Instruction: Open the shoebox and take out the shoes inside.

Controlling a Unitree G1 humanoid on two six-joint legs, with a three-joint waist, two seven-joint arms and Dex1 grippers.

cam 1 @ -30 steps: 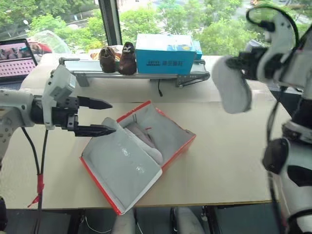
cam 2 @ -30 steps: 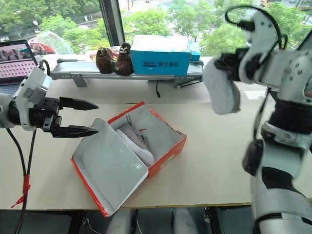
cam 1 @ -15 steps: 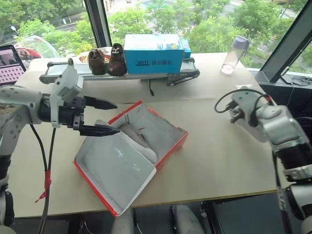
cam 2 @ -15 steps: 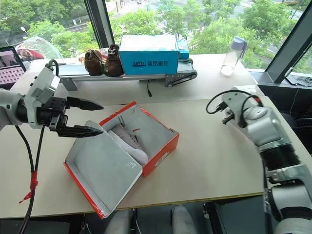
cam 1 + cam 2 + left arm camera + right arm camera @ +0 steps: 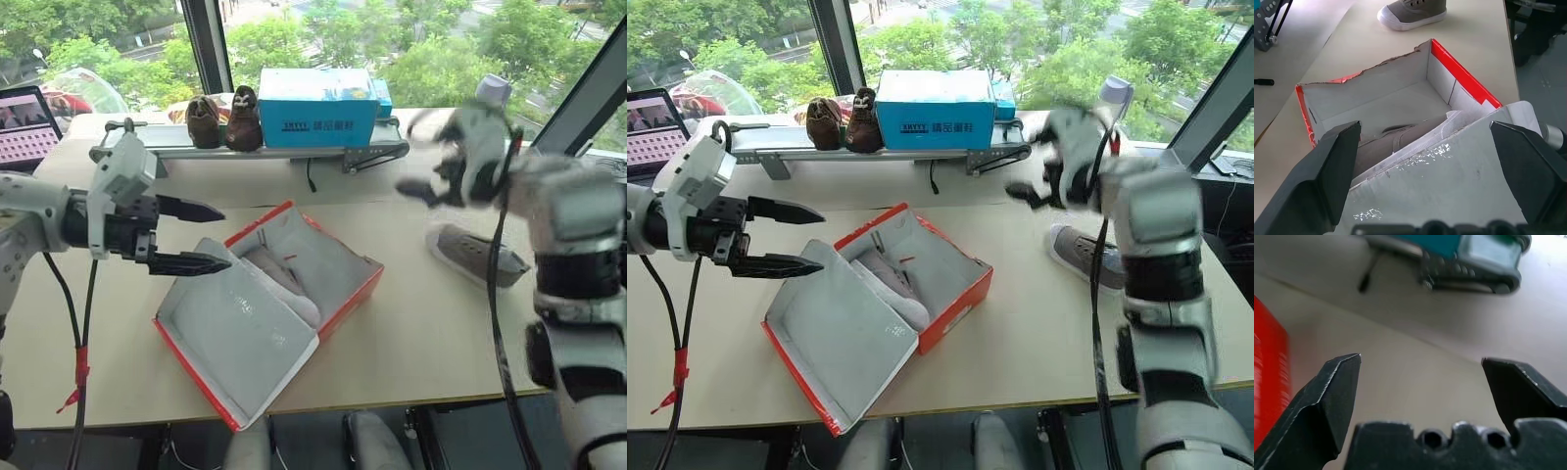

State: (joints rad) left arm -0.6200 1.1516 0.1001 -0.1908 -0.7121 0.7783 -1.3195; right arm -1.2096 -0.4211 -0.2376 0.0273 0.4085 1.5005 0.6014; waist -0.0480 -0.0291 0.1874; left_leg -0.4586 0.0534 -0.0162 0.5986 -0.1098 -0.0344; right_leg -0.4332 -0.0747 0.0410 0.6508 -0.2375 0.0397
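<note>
Black fingers of the left gripper (image 5: 201, 236) are being held spread and empty at the raised lid of the red shoebox (image 5: 338, 284), which is lying open at mid-table. 1 of the 2 shoes (image 5: 1388, 145) is waiting inside; the other shoe (image 5: 475, 257) is resting on the table (image 5: 421, 333) at right. Above it, the right gripper (image 5: 431, 176) is being carried wide open, holding nothing. Next, the boxed shoe is probably to be reached and grasped
</note>
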